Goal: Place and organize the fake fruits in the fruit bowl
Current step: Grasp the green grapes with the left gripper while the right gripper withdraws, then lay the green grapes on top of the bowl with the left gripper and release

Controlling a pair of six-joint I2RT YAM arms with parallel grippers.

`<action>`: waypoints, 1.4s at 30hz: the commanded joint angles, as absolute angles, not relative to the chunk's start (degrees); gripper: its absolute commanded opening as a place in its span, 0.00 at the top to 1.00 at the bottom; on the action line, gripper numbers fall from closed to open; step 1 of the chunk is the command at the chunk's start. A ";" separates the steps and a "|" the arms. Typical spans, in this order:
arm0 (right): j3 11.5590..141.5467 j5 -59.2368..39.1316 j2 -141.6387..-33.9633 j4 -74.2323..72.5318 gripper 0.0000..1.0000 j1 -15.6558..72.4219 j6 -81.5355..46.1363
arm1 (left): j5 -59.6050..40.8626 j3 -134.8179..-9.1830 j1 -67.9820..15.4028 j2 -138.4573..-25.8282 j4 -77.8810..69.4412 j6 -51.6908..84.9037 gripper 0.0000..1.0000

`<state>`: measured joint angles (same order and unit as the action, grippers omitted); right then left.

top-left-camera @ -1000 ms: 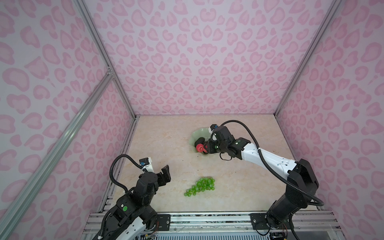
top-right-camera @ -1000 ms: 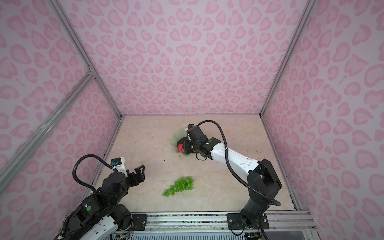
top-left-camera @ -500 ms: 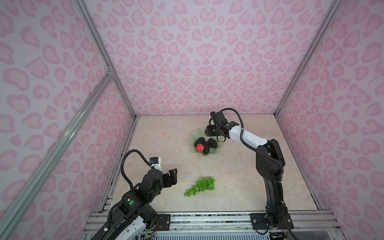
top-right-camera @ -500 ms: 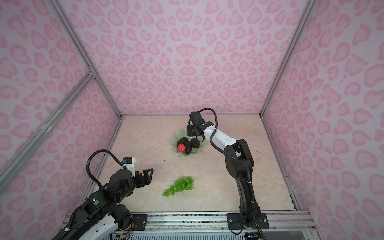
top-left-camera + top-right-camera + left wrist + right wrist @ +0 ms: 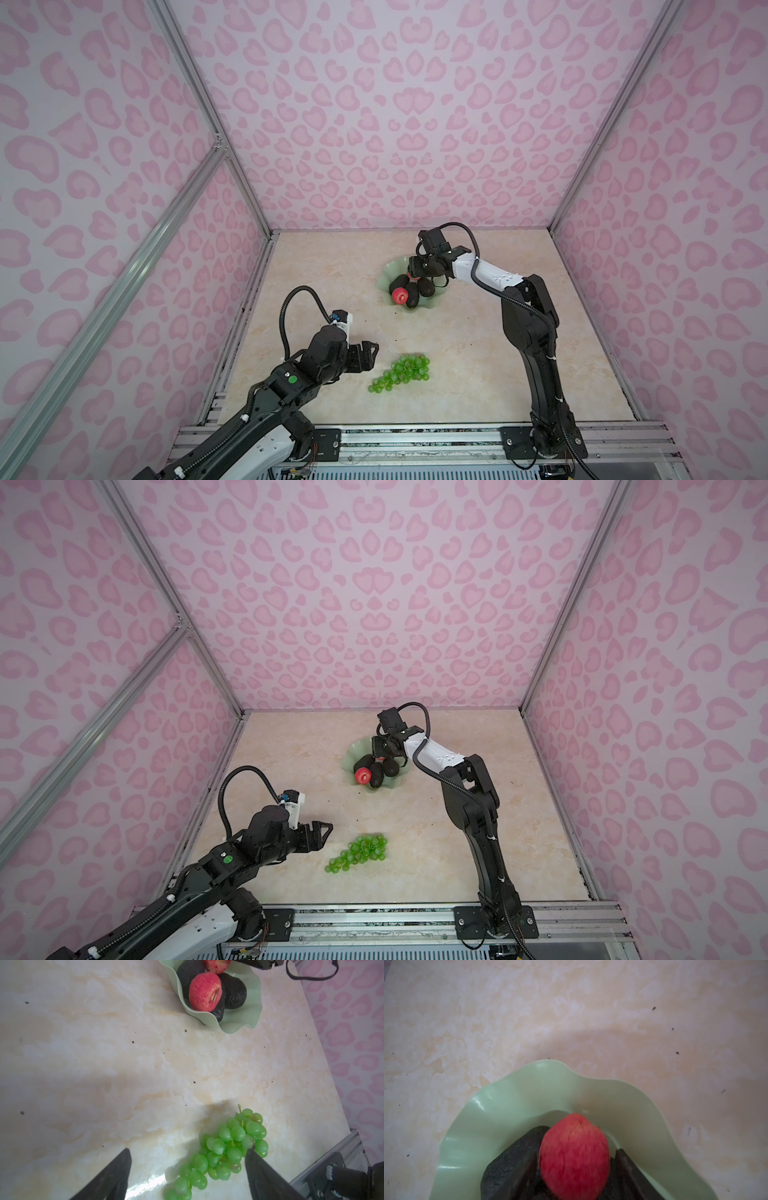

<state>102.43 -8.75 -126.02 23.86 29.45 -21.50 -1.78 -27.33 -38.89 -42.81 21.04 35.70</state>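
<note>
Hovering left of the grapes (image 5: 228, 1147) with the nearer left gripper (image 5: 188, 1150), fingers (image 5: 116, 1172) spread wide; found the bunch slanting on the table (image 5: 104, 1064), stem (image 5: 239, 1108) end toward the fruit bowl (image 5: 390, 270). Had the right gripper (image 5: 417, 270) over it, apple (image 5: 574, 1155) between fingers, could not tell whether held. Spotted stem only from left wrist.

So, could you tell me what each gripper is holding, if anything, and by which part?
Left gripper: nothing, fingers open beside the grapes. Right gripper: a red apple sits between its fingers over the bowl; a firm grip cannot be told.
</note>
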 commanded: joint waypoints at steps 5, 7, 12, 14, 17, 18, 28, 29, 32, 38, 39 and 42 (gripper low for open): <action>91.68 -9.93 -111.13 16.01 0.19 28.80 -22.58 | 0.22 -31.36 -46.62 -52.59 14.33 28.83 0.13; 87.58 -9.39 -106.04 14.86 0.16 28.72 -22.59 | 0.65 -32.35 -48.38 -56.48 13.10 27.77 0.13; 77.52 -8.42 -96.27 14.88 0.14 28.02 -23.40 | 1.36 -34.65 -52.72 -64.54 10.12 25.39 0.13; 74.11 -8.05 -93.00 15.08 0.14 27.71 -23.54 | 1.30 -35.53 -54.14 -67.31 8.95 24.73 0.13; 70.02 -7.30 -89.34 15.41 0.14 27.16 -23.86 | 0.57 -36.35 -55.94 -71.24 6.34 24.28 0.13; 68.95 -7.29 -88.43 15.38 0.14 26.93 -23.93 | 0.23 -36.64 -56.35 -72.62 5.66 24.26 0.13; 68.28 -7.67 -86.30 15.69 0.14 25.80 -24.20 | 1.01 -39.02 -58.97 -84.50 4.67 26.02 0.18; 68.36 -7.66 -86.24 15.73 0.14 25.76 -24.23 | 1.28 -39.02 -59.05 -84.80 4.59 26.47 0.22; 68.21 -7.64 -86.00 15.69 0.14 25.62 -24.21 | 2.26 -38.89 -59.02 -85.03 4.48 27.32 0.37; 66.97 -7.88 -85.28 15.17 0.14 24.85 -24.79 | 4.04 -38.49 -59.06 -81.53 4.83 27.42 0.52; 66.72 -8.14 -85.11 14.90 0.14 24.57 -25.08 | 4.52 -38.49 -59.06 -80.32 5.07 27.34 0.53; 66.43 -8.61 -84.74 14.44 0.15 24.08 -25.49 | 6.03 -38.92 -59.06 -76.04 6.06 26.78 0.53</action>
<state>66.83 -7.88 -85.06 15.79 24.34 -24.75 3.79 -38.33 -58.98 -78.74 5.96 27.00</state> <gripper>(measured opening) 0.855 0.470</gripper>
